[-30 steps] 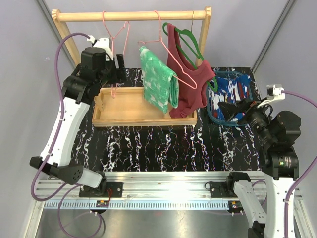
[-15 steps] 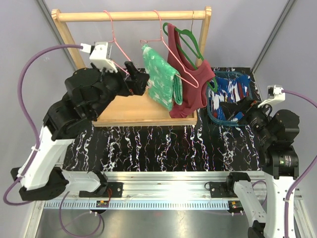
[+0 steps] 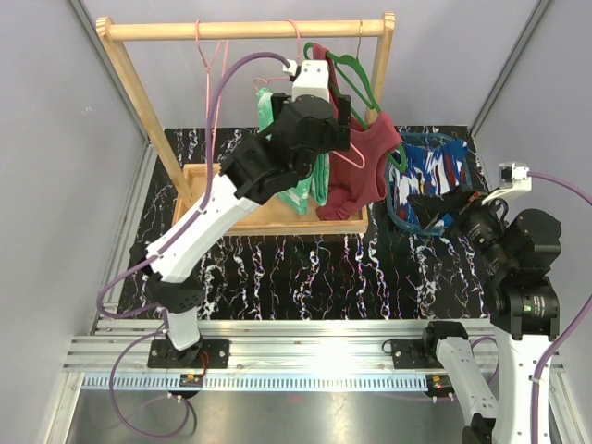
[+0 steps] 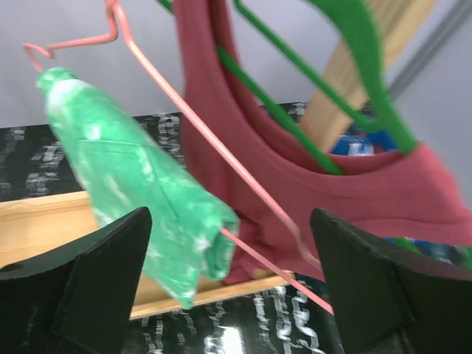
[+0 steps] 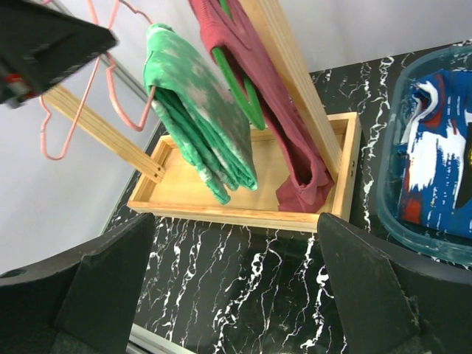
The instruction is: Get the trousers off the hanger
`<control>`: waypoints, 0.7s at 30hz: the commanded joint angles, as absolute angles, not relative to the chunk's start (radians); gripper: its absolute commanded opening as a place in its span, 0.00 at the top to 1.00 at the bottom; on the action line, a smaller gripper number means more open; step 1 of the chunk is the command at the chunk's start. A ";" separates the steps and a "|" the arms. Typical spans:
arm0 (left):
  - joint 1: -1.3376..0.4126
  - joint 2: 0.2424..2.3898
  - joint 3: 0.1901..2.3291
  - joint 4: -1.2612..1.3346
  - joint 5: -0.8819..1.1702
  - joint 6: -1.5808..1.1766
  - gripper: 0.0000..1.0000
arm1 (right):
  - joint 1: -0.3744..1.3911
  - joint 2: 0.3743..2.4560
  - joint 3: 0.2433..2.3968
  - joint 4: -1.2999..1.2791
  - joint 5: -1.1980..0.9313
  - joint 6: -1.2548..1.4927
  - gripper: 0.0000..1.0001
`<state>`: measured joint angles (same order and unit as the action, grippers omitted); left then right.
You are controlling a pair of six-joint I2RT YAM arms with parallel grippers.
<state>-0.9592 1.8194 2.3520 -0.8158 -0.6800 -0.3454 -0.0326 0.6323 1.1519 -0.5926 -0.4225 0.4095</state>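
Note:
The green trousers (image 3: 298,192) hang folded over a pink hanger (image 3: 298,37) on the wooden rail, mostly hidden behind my left arm. In the left wrist view the green trousers (image 4: 140,192) hang just ahead of the pink hanger's bar (image 4: 243,177). My left gripper (image 3: 331,120) is open and empty (image 4: 232,295), close to them. The blue trousers (image 3: 437,171) lie in a teal basin (image 3: 398,217) at the right. My right gripper (image 3: 424,211) is open and empty (image 5: 236,295) beside the basin. The right wrist view shows the green pair (image 5: 206,118) and the blue pair (image 5: 435,169).
A maroon tank top (image 3: 365,166) hangs on a green hanger (image 3: 356,79) right of the green trousers. An empty pink hanger (image 3: 211,55) hangs at the left of the rail (image 3: 185,30). A wooden tray (image 3: 231,211) lies under the clothes on the black marbled table.
My left arm has swung from the rail's left side to the right and up, and now stands at the green trousers. The right arm has barely moved.

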 commanded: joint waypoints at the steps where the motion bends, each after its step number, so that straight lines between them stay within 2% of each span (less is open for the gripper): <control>1: -0.951 1.848 2.428 -0.828 -0.860 -0.299 0.16 | -0.035 0.615 1.169 -0.578 -0.465 0.416 0.01; 2: -0.937 1.856 2.431 -0.847 -0.865 -0.301 0.23 | -0.035 0.614 1.169 -0.583 -0.465 0.410 0.01; 3: -0.931 1.864 2.434 -0.859 -0.864 -0.305 0.35 | -0.035 0.611 1.169 -0.586 -0.462 0.407 0.01; 6: -0.904 1.870 2.424 -0.894 -0.850 -0.322 0.50 | -0.035 0.606 1.173 -0.592 -0.456 0.400 0.01; 7: -0.897 1.862 2.418 -0.900 -0.844 -0.325 0.60 | -0.035 0.604 1.173 -0.594 -0.457 0.399 0.01; 10: -0.873 1.839 2.378 -0.904 -0.799 -0.334 0.72 | -0.034 0.607 1.169 -0.583 -0.465 0.405 0.01; 13: -0.833 1.816 2.341 -0.905 -0.723 -0.347 0.80 | -0.034 0.617 1.158 -0.554 -0.485 0.423 0.01; 16: -0.784 1.804 2.310 -0.914 -0.611 -0.371 0.82 | -0.035 0.626 1.151 -0.540 -0.503 0.419 0.01; 17: -0.767 1.798 2.300 -0.904 -0.591 -0.371 0.77 | -0.035 0.630 1.150 -0.537 -0.514 0.416 0.01; 19: -0.753 1.789 2.284 -0.902 -0.552 -0.373 0.76 | -0.034 0.634 1.144 -0.531 -0.518 0.416 0.00; 20: -0.747 1.784 2.281 -0.896 -0.539 -0.367 0.91 | -0.035 0.635 1.144 -0.528 -0.520 0.416 0.00; 21: -0.746 1.783 2.284 -0.896 -0.529 -0.365 1.00 | -0.034 0.637 1.143 -0.525 -0.522 0.416 0.01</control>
